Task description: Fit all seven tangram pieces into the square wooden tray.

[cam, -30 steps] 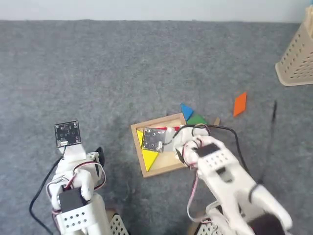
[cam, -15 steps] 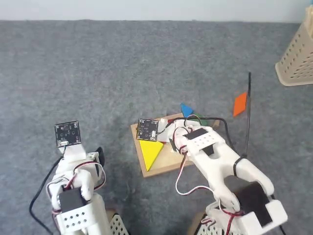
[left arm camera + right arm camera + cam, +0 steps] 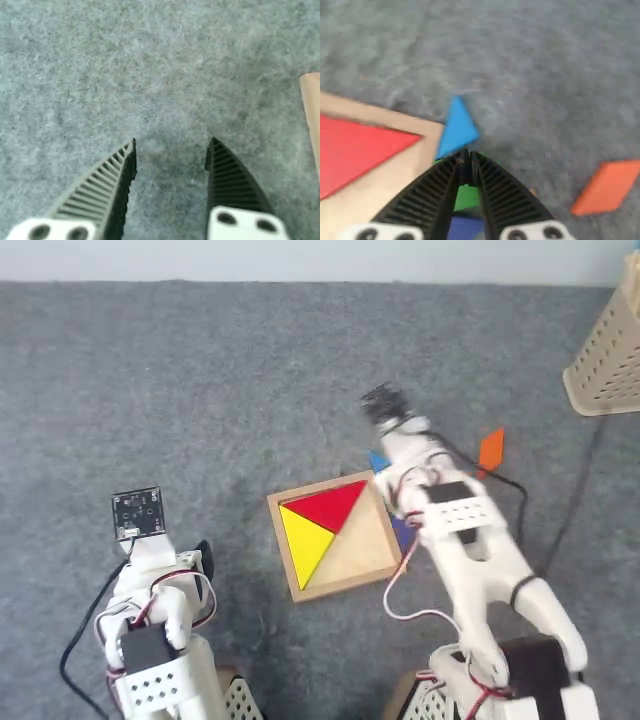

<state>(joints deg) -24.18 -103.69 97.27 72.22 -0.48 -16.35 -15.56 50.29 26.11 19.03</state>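
The square wooden tray (image 3: 366, 544) lies mid-table with a red triangle (image 3: 328, 505) and a yellow triangle (image 3: 303, 537) inside it. My right arm (image 3: 445, 508) stretches over the tray's far right corner. In the right wrist view my right gripper (image 3: 465, 155) is shut with nothing in it, hovering over a green piece (image 3: 468, 196) beside a light blue triangle (image 3: 457, 127). A dark blue piece (image 3: 464, 228) lies under the fingers. An orange parallelogram (image 3: 490, 451) sits apart on the carpet. My left gripper (image 3: 172, 145) is open over bare carpet, left of the tray.
A beige slatted basket (image 3: 610, 350) stands at the far right edge. Grey carpet covers the whole table. The tray's wooden edge (image 3: 312, 100) shows to one side in the left wrist view. Open carpet lies beyond and left of the tray.
My right arm has lifted off the tray and swung toward its far right corner, uncovering the red and yellow triangles. The left arm has not moved.
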